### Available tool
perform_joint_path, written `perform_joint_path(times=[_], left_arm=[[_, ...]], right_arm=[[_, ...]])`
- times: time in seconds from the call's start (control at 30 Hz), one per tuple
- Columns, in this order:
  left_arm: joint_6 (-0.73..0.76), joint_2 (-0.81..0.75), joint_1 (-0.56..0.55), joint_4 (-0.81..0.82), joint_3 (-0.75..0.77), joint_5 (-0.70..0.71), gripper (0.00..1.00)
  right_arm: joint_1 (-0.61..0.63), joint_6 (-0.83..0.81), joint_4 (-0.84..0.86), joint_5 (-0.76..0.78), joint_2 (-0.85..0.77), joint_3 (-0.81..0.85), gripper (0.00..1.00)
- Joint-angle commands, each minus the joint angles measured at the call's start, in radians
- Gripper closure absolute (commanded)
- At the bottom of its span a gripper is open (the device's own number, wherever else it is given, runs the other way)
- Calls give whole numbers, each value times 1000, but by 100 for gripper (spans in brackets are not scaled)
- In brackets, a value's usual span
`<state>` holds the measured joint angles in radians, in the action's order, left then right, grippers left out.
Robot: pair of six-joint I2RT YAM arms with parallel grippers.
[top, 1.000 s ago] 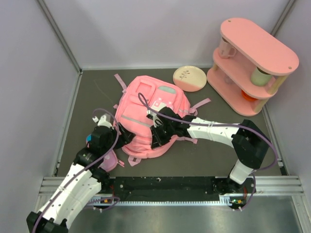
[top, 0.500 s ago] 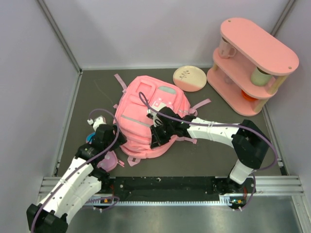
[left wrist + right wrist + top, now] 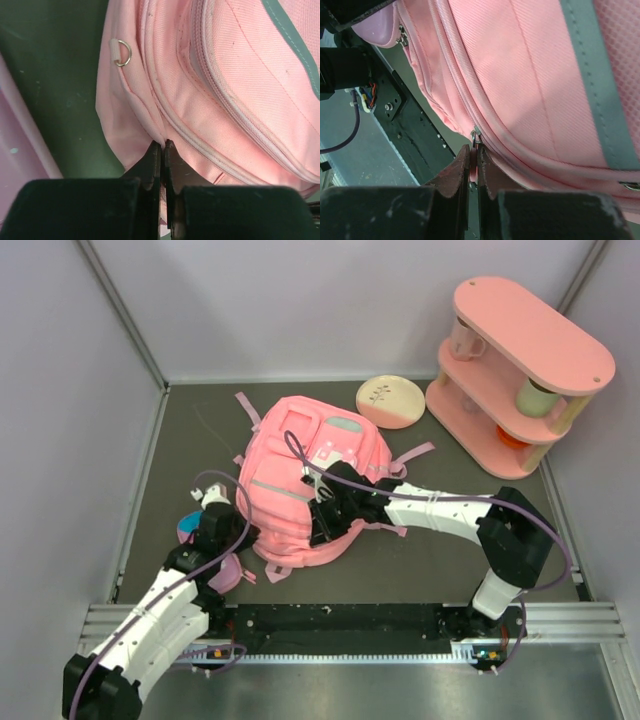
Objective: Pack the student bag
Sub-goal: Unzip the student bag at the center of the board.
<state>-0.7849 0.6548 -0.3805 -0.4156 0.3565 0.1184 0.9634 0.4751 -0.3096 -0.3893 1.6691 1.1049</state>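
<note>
The student bag [image 3: 310, 475], a large pink backpack with a grey stripe [image 3: 295, 47], lies flat in the middle of the dark table. My left gripper [image 3: 163, 144] is at the bag's lower left edge, shut on a fold of its pink fabric beside the zipper seam. A small metal D-ring [image 3: 121, 52] hangs from the bag's side just beyond. At the bag's near edge my right gripper [image 3: 474, 149] is shut on the pink zipper pull below the metal slider [image 3: 476, 134]. In the top view the left gripper [image 3: 243, 530] and right gripper [image 3: 320, 530] sit either side of that edge.
A small pink pouch [image 3: 222, 572] and a blue object [image 3: 187, 527] lie by the left arm. A cream plate [image 3: 390, 402] and a pink two-tier shelf [image 3: 520, 370] holding cups stand at the back right. A black rail [image 3: 350, 620] runs along the near edge.
My left gripper has moved down to the bag's edge, then shut on the fabric. The right arm has stayed put on the zipper pull.
</note>
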Motion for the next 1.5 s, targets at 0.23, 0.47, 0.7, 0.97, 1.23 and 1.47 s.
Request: perform_joint_path(times=[0.23,0.47,0.7,0.97,1.23,1.47], left_arm=[[-93,-32,-11,259,-68,-287,100],[-89,-20,-24,305,-48,-309,100],[-89,-46,-57,347,-44,-316,100],[-31,-139,-55,54,-4,-42,50],[62,-90,-46,-58,119,133,16],[107,43,21,26,150,52,29]], right_arm=[[97,68,61,18,32,118,100],[116,80,38,35,112,202,100],[132,94,32,61,179,279,100],[127,86,7,148,173,280,100],[126,94,6,170,126,194,100],[113,94,7,179,86,150,100]])
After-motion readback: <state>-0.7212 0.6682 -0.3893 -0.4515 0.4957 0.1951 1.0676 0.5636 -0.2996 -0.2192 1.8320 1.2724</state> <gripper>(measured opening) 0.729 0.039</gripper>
